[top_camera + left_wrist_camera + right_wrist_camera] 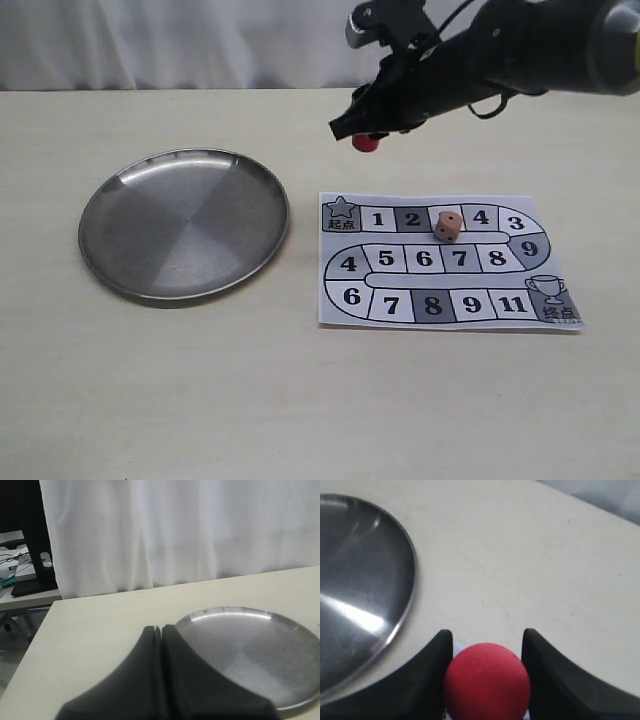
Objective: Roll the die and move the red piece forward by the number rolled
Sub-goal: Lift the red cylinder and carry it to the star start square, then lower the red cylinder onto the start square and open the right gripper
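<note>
The red piece (366, 142) (486, 681) hangs in the air behind the board's far left end, clamped between the black fingers of my right gripper (362, 135) (486, 640), which is shut on it. The pale tan die (447, 226) rests on the paper game board (447, 262), about on the third square of its top row. My left gripper (161, 630) has its fingers pressed together with nothing between them, up in the air well short of the steel plate; this arm does not show in the exterior view.
A round steel plate (185, 222) (260, 650) (360, 580) lies on the cream table (300, 400) left of the board. A white curtain (175, 530) hangs behind the table. The right arm (500, 50) reaches in from the upper right.
</note>
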### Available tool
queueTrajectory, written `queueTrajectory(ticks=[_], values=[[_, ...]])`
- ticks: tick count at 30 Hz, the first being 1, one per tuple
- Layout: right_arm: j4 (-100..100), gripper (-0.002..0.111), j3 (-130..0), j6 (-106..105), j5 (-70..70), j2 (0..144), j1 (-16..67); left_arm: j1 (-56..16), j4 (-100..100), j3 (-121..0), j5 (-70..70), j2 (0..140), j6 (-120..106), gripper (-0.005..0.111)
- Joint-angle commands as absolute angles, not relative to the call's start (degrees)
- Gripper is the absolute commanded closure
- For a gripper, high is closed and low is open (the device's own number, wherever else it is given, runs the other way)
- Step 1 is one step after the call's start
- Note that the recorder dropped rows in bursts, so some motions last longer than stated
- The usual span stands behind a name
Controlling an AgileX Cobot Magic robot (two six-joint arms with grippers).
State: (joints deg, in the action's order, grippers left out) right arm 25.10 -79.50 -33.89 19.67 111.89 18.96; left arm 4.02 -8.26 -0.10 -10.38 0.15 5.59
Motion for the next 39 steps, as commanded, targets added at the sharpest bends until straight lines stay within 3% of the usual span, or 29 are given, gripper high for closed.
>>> queueTrajectory(ticks=[1, 9, 39], values=[[24.39, 0.104, -76.27, -33.84, 16.79, 116.23, 17.51, 4.29, -8.24, 0.0, -9.92, 0.0, 5.64, 0.107], [24.39, 0.104, -73.79, -34.96, 15.91, 123.64, 17.5, 4.29, -8.24, 0.0, -9.92, 0.0, 5.64, 0.107], [24.75, 0.104, -73.9, -34.22, 19.89, 122.75, 17.5, 4.29, -8.24, 0.0, -9.92, 0.0, 5.64, 0.107]])
